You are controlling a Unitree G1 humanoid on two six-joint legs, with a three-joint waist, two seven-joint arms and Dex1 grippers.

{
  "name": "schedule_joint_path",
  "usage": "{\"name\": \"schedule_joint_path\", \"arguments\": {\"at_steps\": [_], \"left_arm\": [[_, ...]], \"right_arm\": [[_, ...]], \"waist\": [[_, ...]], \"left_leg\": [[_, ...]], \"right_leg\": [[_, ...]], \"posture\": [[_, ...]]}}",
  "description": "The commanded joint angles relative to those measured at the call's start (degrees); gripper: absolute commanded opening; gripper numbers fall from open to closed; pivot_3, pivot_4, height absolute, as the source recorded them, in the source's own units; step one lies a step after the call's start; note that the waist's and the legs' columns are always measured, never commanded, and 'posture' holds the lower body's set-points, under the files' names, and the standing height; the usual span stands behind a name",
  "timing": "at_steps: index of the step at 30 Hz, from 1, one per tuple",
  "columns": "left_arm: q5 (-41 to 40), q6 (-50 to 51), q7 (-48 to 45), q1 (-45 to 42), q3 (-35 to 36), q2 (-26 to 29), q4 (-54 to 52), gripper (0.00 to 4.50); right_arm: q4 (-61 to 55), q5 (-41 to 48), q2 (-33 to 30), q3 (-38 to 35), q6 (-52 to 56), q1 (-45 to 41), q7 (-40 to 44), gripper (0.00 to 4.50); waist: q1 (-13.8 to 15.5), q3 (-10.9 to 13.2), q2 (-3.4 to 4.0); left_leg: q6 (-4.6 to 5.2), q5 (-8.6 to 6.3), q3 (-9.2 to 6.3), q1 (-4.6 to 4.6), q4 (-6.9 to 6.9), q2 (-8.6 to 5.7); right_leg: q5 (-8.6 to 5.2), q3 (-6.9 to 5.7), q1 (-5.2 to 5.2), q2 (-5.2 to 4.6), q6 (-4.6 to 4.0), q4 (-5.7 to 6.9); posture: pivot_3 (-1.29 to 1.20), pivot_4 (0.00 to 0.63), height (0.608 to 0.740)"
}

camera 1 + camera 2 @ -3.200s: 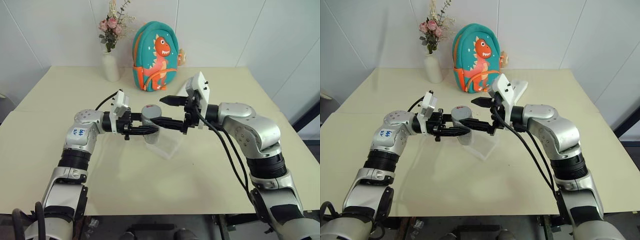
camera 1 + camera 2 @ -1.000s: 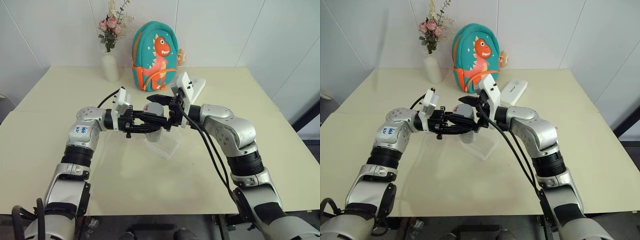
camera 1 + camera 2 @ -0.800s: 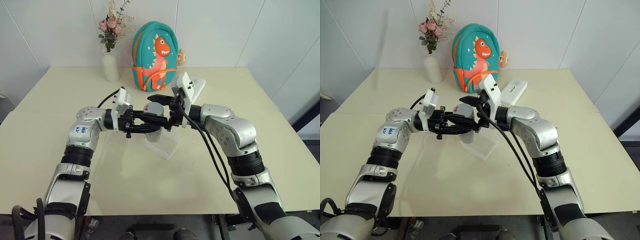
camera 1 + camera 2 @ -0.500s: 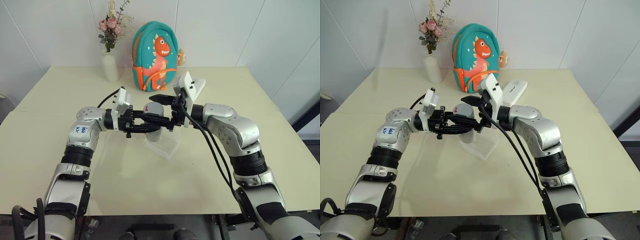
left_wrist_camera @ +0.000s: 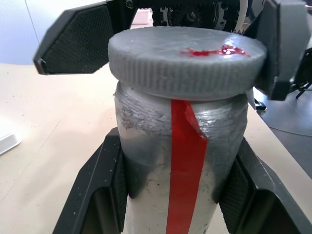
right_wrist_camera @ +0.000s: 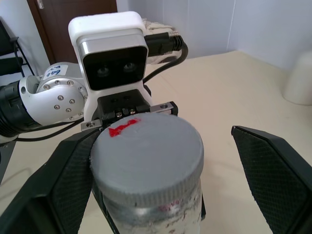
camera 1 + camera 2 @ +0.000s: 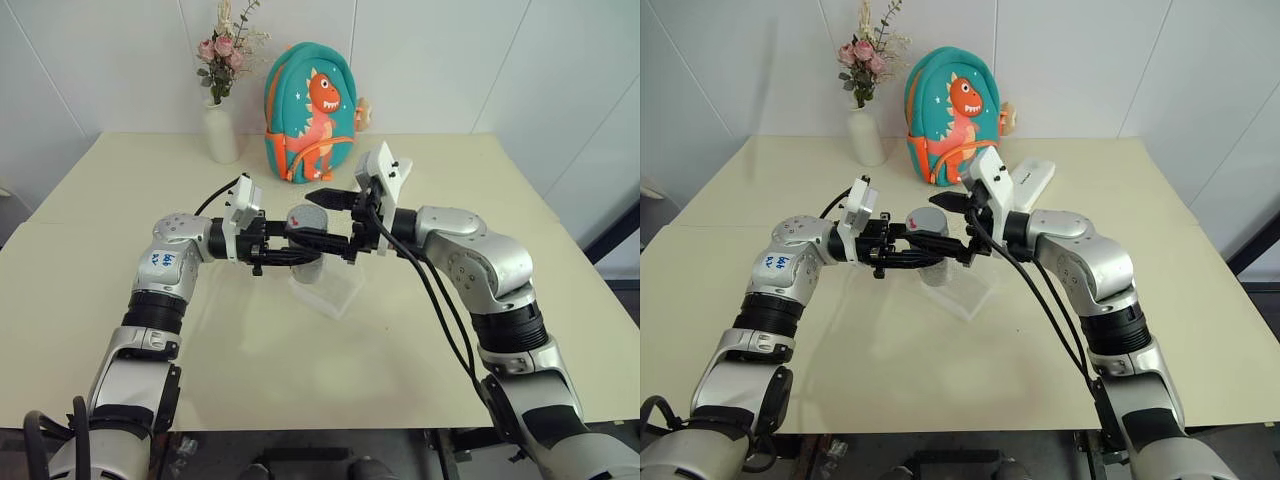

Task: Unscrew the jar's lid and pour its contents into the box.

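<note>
Jar held over box, lid on; table items, near to far

Box (image 7: 328,290) on table (image 7: 300,380), below jar (image 7: 303,262); L gripper (image 7: 312,253) clamped on jar body. R gripper (image 7: 318,218) fingers spread wide either side of lid (image 6: 146,158), not clamped. Behind: white case (image 7: 1028,182), dino backpack (image 7: 310,112), flower vase (image 7: 221,130) by wall.

Two silver-grey metal arms with black ribbed joint bands, each ending in a white boxy wrist camera and black, cross-hatched fingers (image 6: 273,165). Black cables loop along both forearms. A white sticker with blue writing marks the arm at centre left.
</note>
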Motion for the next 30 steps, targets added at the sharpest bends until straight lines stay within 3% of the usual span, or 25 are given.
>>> {"name": "schedule_joint_path", "arguments": {"at_steps": [1,30], "left_arm": [[-0.5,-0.5,-0.5,-0.8,0.6,0.3,-0.9,1.98],[-0.2,-0.9,-0.9,-1.5,0.6,-0.2,0.9,1.98]], "right_arm": [[-2.1,0.4,-1.4,-2.4,0.0,0.1,-0.6,4.47],[-6.8,3.3,-3.1,-2.8,2.9,1.1,-1.3,4.47]], "waist": [[0.0,0.0,0.0],[0.0,0.0,0.0]], "left_leg": [[0.0,0.0,0.0,0.0,0.0,0.0],[0.0,0.0,0.0,0.0,0.0,0.0]], "right_leg": [[0.0,0.0,0.0,0.0,0.0,0.0],[0.0,0.0,0.0,0.0,0.0,0.0]], "posture": [[0.0,0.15,0.74],[0.0,0.15,0.74]]}}
